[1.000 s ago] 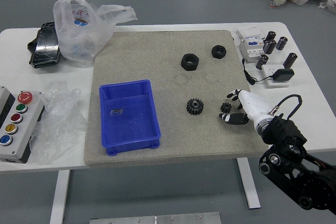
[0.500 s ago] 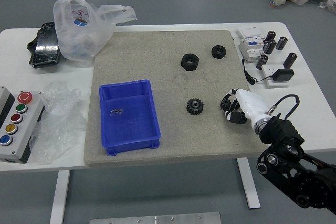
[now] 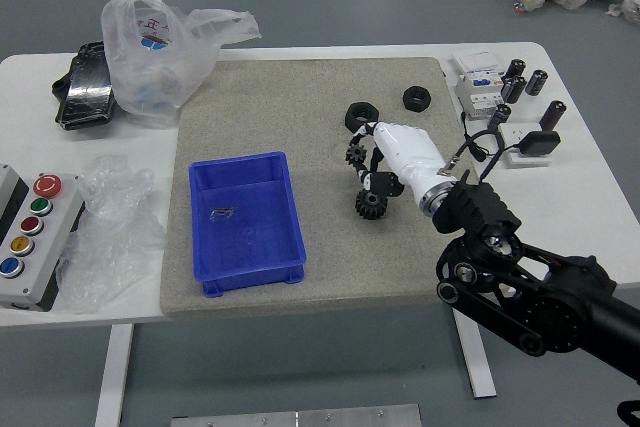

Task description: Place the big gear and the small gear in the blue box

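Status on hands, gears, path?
Right hand gripping small gear, short of blue box. Big gear on mat. Path looks clear.

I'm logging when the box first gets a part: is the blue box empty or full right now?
Not full: the blue box has neither gear in it, only a small shiny item on its floor.

Free gap between hand (image 3: 398, 155) and box (image 3: 250, 237)

A robotics lab, it seems: a humanoid's arm (image 3: 500, 267) over a white bench (image 3: 570, 232) (push-button box (image 3: 38, 242) included).
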Tool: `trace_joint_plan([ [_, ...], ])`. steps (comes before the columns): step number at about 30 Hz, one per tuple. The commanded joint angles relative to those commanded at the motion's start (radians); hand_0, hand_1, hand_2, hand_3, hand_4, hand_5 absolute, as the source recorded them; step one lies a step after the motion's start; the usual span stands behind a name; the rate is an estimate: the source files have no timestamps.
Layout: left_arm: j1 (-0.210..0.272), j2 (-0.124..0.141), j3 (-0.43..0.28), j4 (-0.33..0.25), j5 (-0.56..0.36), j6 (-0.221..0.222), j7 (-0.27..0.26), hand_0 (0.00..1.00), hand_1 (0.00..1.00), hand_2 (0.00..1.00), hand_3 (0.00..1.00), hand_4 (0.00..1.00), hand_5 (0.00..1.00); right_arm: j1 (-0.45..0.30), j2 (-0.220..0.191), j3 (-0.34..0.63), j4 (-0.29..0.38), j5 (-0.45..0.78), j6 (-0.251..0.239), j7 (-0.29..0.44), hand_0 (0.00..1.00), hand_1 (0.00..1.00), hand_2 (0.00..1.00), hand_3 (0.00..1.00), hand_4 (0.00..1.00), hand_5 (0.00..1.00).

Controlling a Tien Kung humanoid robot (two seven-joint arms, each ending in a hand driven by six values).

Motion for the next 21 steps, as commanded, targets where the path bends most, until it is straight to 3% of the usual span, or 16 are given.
trace_joint_plan([
  [1, 0.0, 0.0, -0.001, 0.0, 0.002, 0.0, 0.001, 0.644, 0.616, 0.571, 0.647, 0.659, 0.161, 0.019, 0.013, -0.017, -0.002, 0.005, -0.001, 0.002, 0.312, 0.463, 0.299, 0.425, 0.277, 0.002],
  [2, 0.001, 0.0, -0.003, -0.001, 0.004, -0.001, 0.002, 0.644, 0.617, 0.571, 0.647, 0.659, 0.162, 0.039, 0.026, -0.036, -0.004, 0.01, 0.0, 0.003, 0.324, 0.481, 0.372, 0.441, 0.337, 0.002],
  [7, 0.001, 0.002, -0.012, -0.002, 0.013, -0.003, 0.008, 0.644, 0.617, 0.571, 0.647, 0.659, 0.162, 0.133, 0.075, -0.131, -0.016, 0.037, 0.005, 0.007, 0.324, 0.481, 0.372, 0.441, 0.337, 0.002],
  [8, 0.001, 0.003, -0.014, -0.002, 0.015, -0.003, 0.009, 0.644, 0.617, 0.572, 0.647, 0.659, 0.161, 0.149, 0.082, -0.148, -0.02, 0.042, 0.007, 0.008, 0.328, 0.492, 0.418, 0.446, 0.354, 0.002],
  [13, -0.002, 0.005, -0.018, -0.003, 0.021, -0.004, 0.012, 0.644, 0.617, 0.572, 0.647, 0.659, 0.161, 0.206, 0.117, -0.218, -0.045, 0.055, 0.025, 0.006, 0.328, 0.492, 0.418, 0.446, 0.354, 0.002],
  [14, -0.002, 0.005, -0.019, -0.003, 0.022, -0.004, 0.012, 0.644, 0.618, 0.571, 0.647, 0.659, 0.161, 0.212, 0.121, -0.226, -0.049, 0.058, 0.028, 0.006, 0.333, 0.498, 0.3, 0.491, 0.321, 0.002],
  [19, -0.003, 0.006, -0.022, -0.004, 0.026, -0.005, 0.014, 0.644, 0.618, 0.571, 0.647, 0.659, 0.161, 0.224, 0.134, -0.253, -0.067, 0.075, 0.043, 0.008, 0.333, 0.498, 0.3, 0.491, 0.321, 0.002],
  [20, -0.003, 0.006, -0.022, -0.004, 0.027, -0.005, 0.015, 0.644, 0.616, 0.571, 0.647, 0.659, 0.161, 0.224, 0.137, -0.257, -0.071, 0.079, 0.044, 0.009, 0.319, 0.511, 0.272, 0.651, 0.418, 0.072],
  [21, -0.002, 0.006, -0.023, -0.004, 0.028, -0.006, 0.015, 0.644, 0.616, 0.571, 0.647, 0.659, 0.161, 0.224, 0.138, -0.26, -0.073, 0.081, 0.045, 0.009, 0.319, 0.511, 0.272, 0.651, 0.418, 0.072],
])
